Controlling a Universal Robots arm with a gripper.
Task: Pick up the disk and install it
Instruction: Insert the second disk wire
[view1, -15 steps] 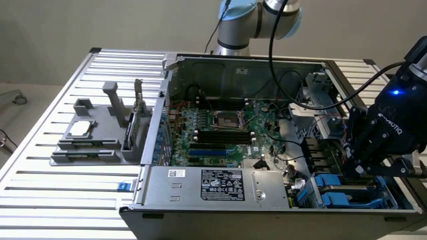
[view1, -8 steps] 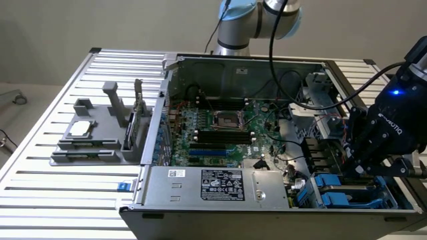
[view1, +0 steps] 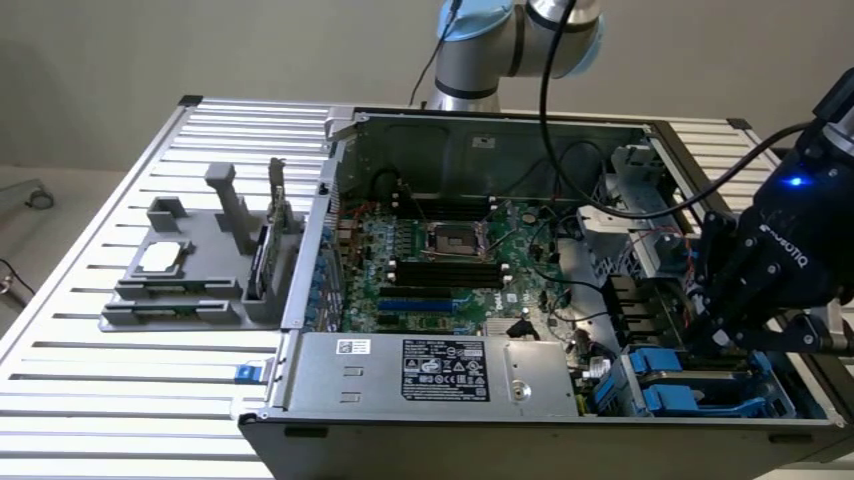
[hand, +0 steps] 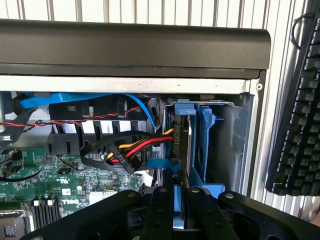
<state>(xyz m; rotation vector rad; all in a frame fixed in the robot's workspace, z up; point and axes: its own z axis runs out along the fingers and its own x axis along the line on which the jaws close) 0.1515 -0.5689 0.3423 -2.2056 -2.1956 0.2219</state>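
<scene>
Disk (hand: 189, 145): stands on edge in its blue carrier (hand: 206, 150) inside the drive bay of the case (view1: 441, 425), at the case's front corner on the exterior view's right. Upper part visible above the bay; blue tabs at both ends.

Gripper (hand: 181, 192): directly over the disk, fingers (hand: 161, 210) narrowed on its top edge. Jaws almost shut, not gripping the disk. In the exterior view the gripper (view1: 727, 335) reaches down into the same corner of the case, above the blue bays (view1: 694, 385).

Cables (hand: 135, 150): red, yellow and black bundle just beside the disk, towards the motherboard (view1: 441, 270).

Case: open, lying on a slatted table (view1: 107, 370).

Grey fixture (view1: 200, 270): on the table beside the case, on the exterior view's left, well apart from the gripper.

Keyboard (hand: 300, 115): black, on the table outside the case wall, near the bay.
</scene>
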